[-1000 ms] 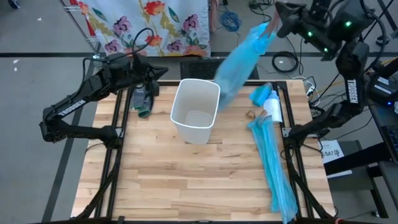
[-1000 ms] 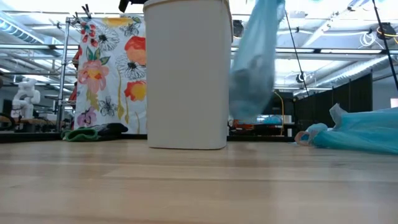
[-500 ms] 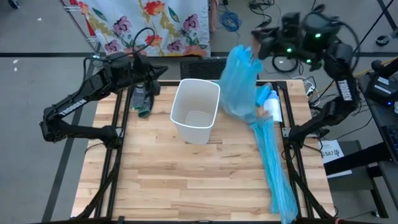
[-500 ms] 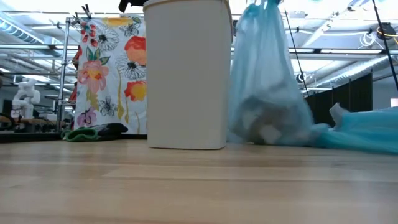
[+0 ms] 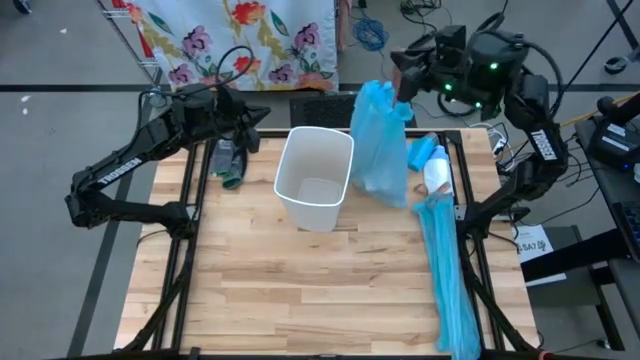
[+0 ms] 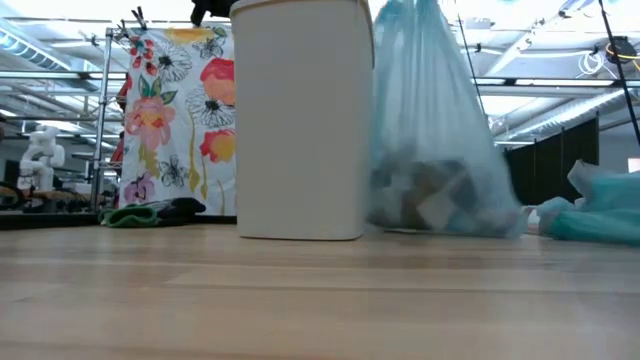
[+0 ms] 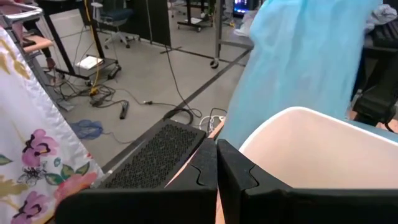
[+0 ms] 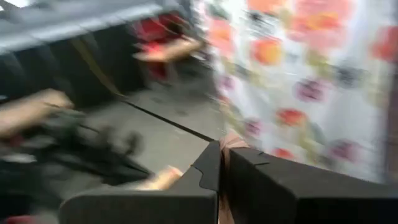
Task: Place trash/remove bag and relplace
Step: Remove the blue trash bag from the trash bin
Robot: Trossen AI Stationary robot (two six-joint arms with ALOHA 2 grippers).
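Observation:
A white bin (image 5: 316, 178) stands upright at the table's far middle. Right of it, a light-blue bag (image 5: 381, 140) stands tall, and the trash (image 6: 432, 196), brown and white scraps, shows through its lower part. My right gripper (image 5: 402, 86) is shut at the bag's top, high over the far edge. My left gripper (image 5: 252, 118) is shut and hovers by the bin's far-left rim (image 7: 298, 113), touching nothing. My right gripper holds the bag by its pink drawstring (image 5: 384, 93), pinched between the two fingers, which come nearly level from the table's far right. The bag hangs upright below them with its full bottom (image 6: 440, 215) resting on the table beside the bin.
Long light-blue plastic sheets (image 5: 446, 265) lie along the table's right side, with a blue roll (image 5: 422, 152) and a white piece (image 5: 438, 176) at their far end. A dark green bundle (image 5: 231, 166) lies far left. A floral cloth (image 5: 245, 35) hangs beyond the table.
My right gripper has swung toward the table's left, toward the bin, and come down a little, staying shut. The bag, which hung slanted and clear of the table, has swung upright and its bottom has settled on the table right of the bin.

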